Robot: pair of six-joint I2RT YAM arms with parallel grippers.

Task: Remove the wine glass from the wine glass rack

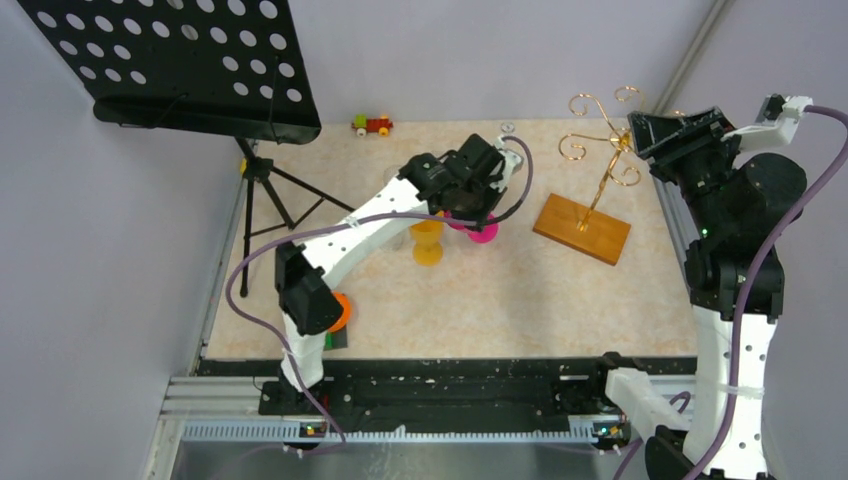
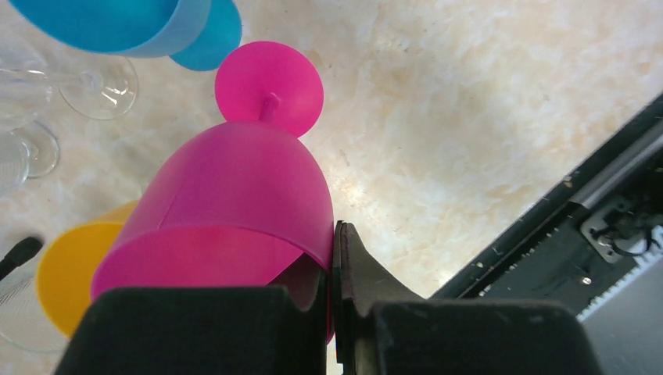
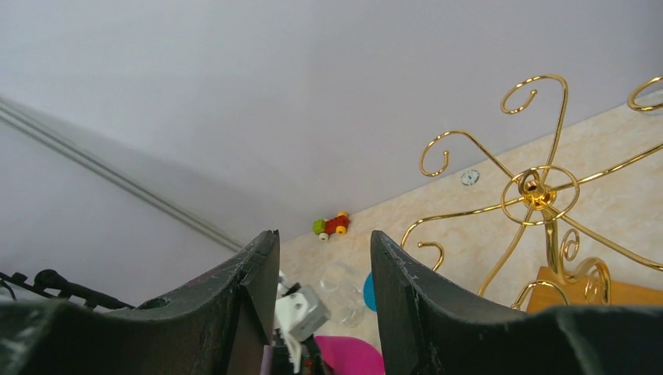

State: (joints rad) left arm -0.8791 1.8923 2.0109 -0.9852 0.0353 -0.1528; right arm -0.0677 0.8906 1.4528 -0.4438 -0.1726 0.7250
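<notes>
My left gripper (image 2: pixel 329 251) is shut on the rim of a pink plastic wine glass (image 2: pixel 234 187), one finger inside the bowl and one outside. The glass is upright, its foot (image 2: pixel 270 84) down by the table; in the top view my left gripper (image 1: pixel 478 192) is over it, left of the rack. The wine glass rack (image 1: pixel 603 170) is a gold pole with curled arms on an orange-brown wooden base (image 1: pixel 582 228). I see no glass hanging on its arms (image 3: pixel 539 191). My right gripper (image 3: pixel 324 234) is open and empty, raised beside the rack's top (image 1: pixel 655 135).
A yellow glass (image 1: pixel 427 240), a blue glass (image 2: pixel 117 23) and clear glasses (image 2: pixel 94 82) stand close around the pink one. A black music stand (image 1: pixel 190 60) on a tripod is at the back left. A small toy train (image 1: pixel 372 124) lies by the back wall.
</notes>
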